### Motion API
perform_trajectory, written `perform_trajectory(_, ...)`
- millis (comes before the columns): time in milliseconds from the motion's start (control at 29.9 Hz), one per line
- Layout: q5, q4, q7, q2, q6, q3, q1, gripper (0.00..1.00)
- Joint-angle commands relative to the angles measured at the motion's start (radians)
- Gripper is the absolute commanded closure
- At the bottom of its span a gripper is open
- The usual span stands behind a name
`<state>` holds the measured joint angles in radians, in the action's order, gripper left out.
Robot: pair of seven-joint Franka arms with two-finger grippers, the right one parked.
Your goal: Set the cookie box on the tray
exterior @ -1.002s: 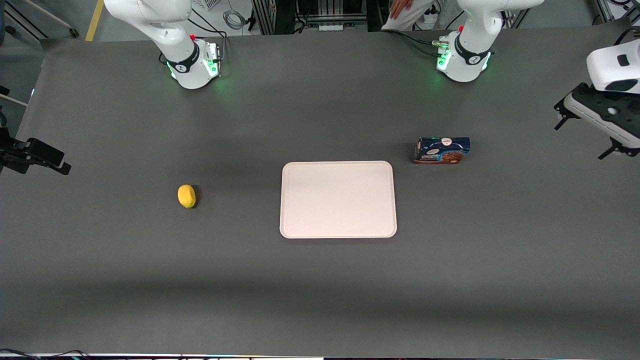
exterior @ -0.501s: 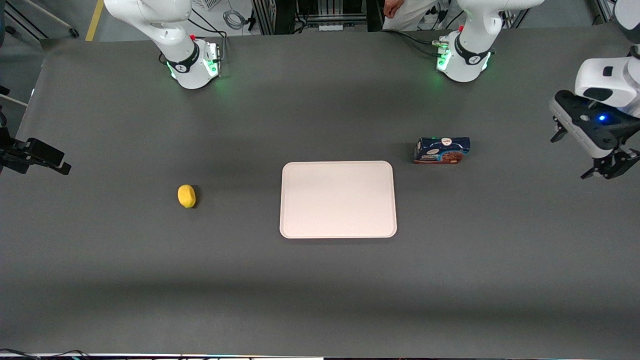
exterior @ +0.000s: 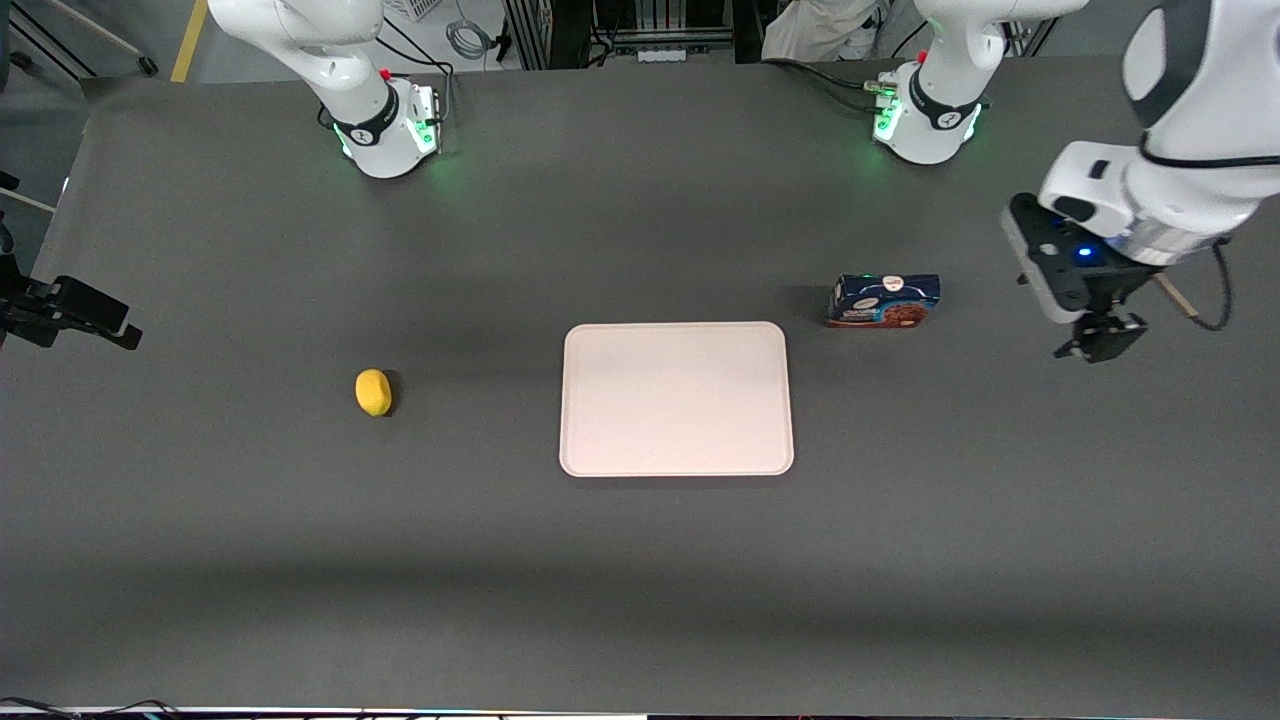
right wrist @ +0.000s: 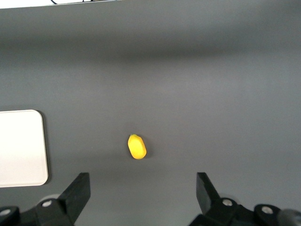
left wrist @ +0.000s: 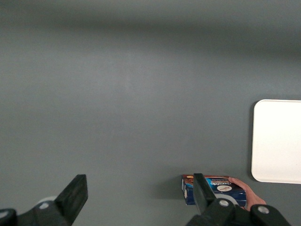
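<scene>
Gripper above table toward working arm's end, well apart from cookie box; fingers spread wide, nothing between them. Fingertips foreshortened in front view, gap not readable there. Cookie box on table, just beside tray corner, farther from front camera than tray, not on it. Wrist view: box partly hidden by one finger, tray cut off at frame edge. Tray bare. Lemon toward parked arm's end, well apart from tray.
</scene>
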<state>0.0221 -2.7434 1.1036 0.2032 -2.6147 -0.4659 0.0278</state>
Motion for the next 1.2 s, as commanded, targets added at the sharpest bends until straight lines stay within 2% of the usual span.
perform_trajectory(0, -0.008, -0.028, 0.018, 0.019, -0.025, -0.007, 0.004, 0.0)
perform_trajectory(401, -0.008, -0.055, 0.009, -0.061, -0.154, -0.007, 0.004, 0.0)
perform_trajectory(969, -0.002, -0.076, 0.012, -0.097, -0.2, -0.005, 0.006, 0.01)
perform_trajectory(1036, -0.002, -0.076, 0.012, -0.099, -0.2, -0.005, 0.006, 0.1)
perform_trajectory(1169, -0.002, -0.075, 0.012, -0.1, -0.197, -0.005, 0.01, 0.48)
